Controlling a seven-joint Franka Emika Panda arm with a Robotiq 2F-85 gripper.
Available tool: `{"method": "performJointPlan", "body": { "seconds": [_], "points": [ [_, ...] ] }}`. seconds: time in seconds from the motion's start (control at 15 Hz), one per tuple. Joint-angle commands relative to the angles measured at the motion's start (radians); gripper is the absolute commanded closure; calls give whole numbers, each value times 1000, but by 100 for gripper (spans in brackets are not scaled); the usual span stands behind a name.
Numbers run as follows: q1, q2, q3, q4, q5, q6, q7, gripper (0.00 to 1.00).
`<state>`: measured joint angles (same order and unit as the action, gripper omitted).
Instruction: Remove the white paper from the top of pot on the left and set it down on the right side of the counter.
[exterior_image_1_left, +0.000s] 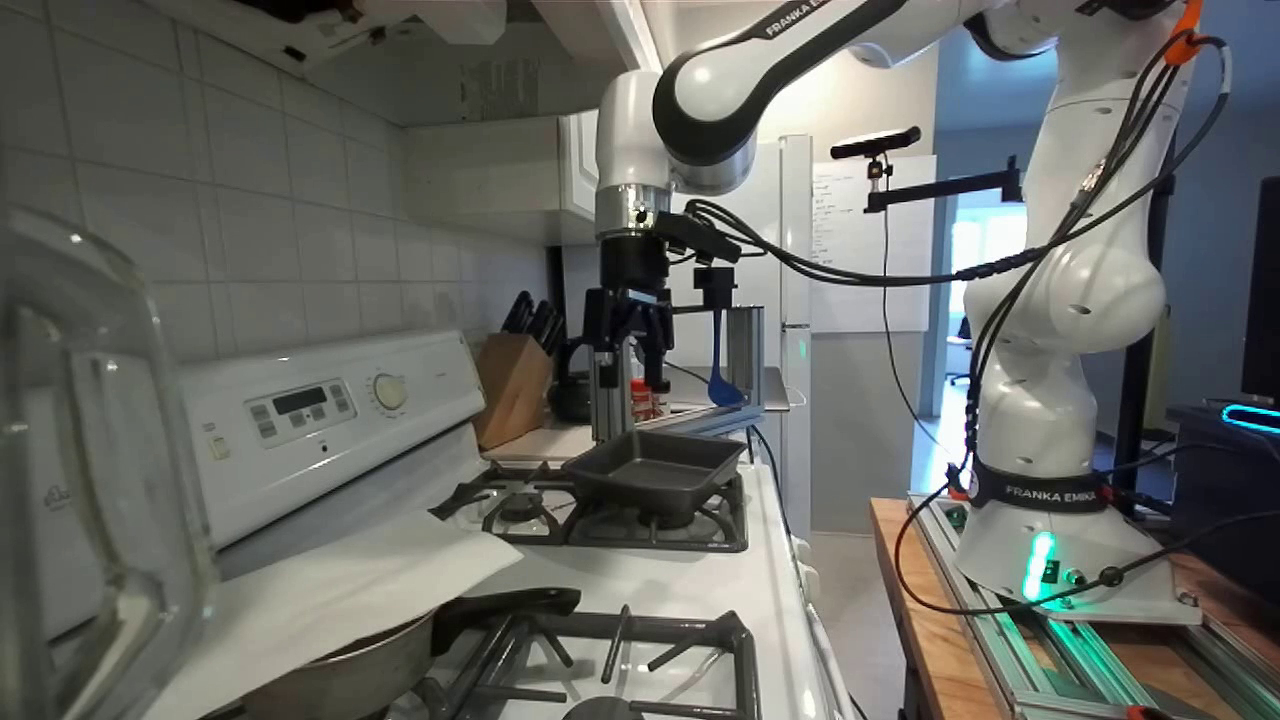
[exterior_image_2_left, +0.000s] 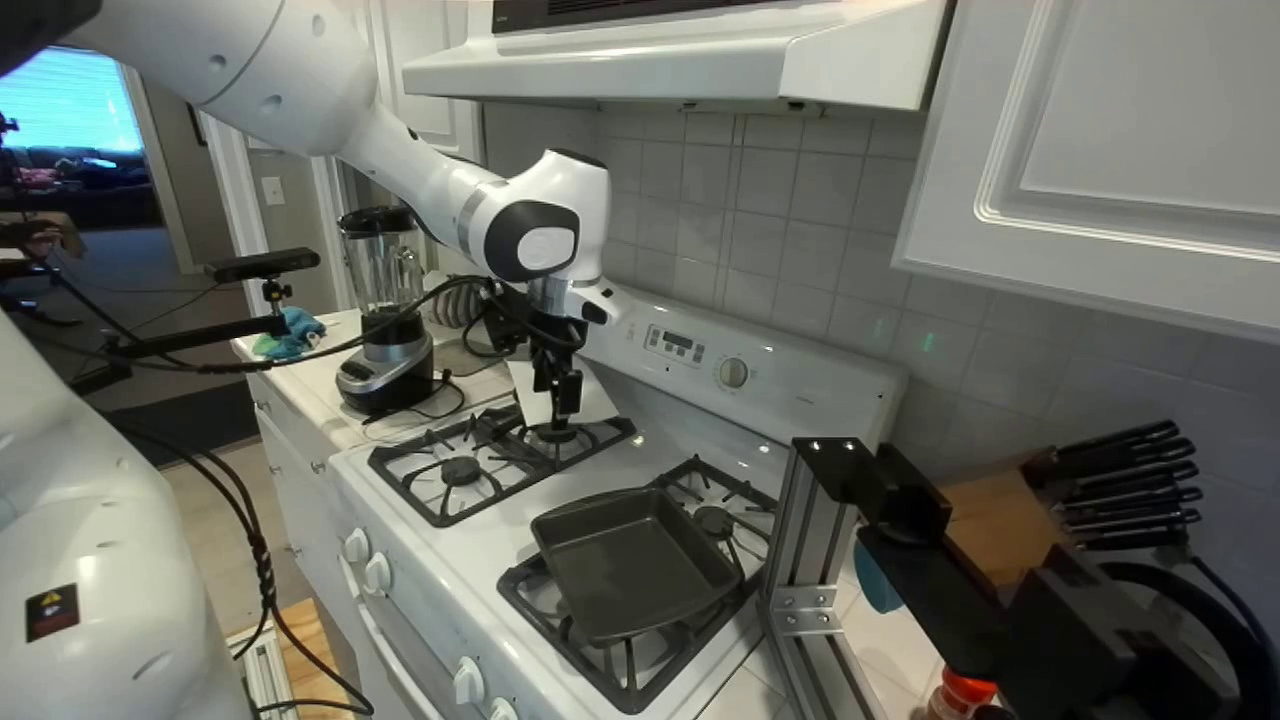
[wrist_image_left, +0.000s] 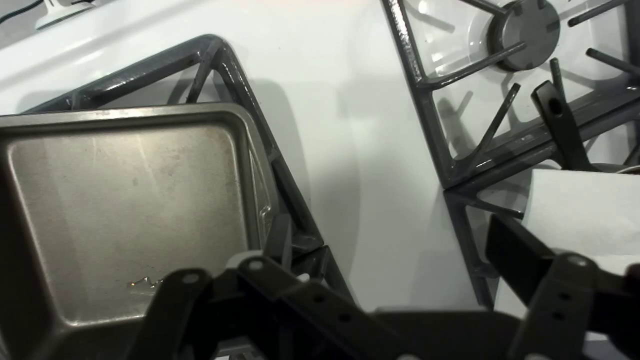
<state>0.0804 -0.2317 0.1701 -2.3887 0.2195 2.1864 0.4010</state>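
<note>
The white paper (exterior_image_1_left: 350, 590) lies flat over the mouth of the pot (exterior_image_1_left: 355, 672), a steel saucepan on the stove, and overhangs its rim. The paper also shows behind the gripper in an exterior view (exterior_image_2_left: 592, 398) and at the right edge of the wrist view (wrist_image_left: 590, 215). The pot's dark handle (wrist_image_left: 559, 120) sticks out from under the paper. My gripper (exterior_image_1_left: 632, 375) points down, open and empty, well above the stove. In the wrist view the gripper (wrist_image_left: 392, 247) spans the white stovetop between the square pan and the paper, touching neither. Most of the pot is hidden under the paper.
A dark square pan (exterior_image_2_left: 635, 565) sits on the burner grate beside the pot's side. A metal frame (exterior_image_2_left: 800, 560) and a knife block (exterior_image_1_left: 512, 390) stand past it. A blender (exterior_image_2_left: 385, 335) stands on the far counter. The range hood (exterior_image_2_left: 640, 75) hangs above.
</note>
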Motion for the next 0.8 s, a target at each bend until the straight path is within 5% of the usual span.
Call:
{"method": "performJointPlan", "body": {
  "seconds": [0.0,0.27,0.73],
  "points": [
    [7,0,-7,1,-2,-1,1,0],
    [14,38,-2,10,11,47,-9,0],
    [78,191,36,47,55,296,4,0]
  ]
}}
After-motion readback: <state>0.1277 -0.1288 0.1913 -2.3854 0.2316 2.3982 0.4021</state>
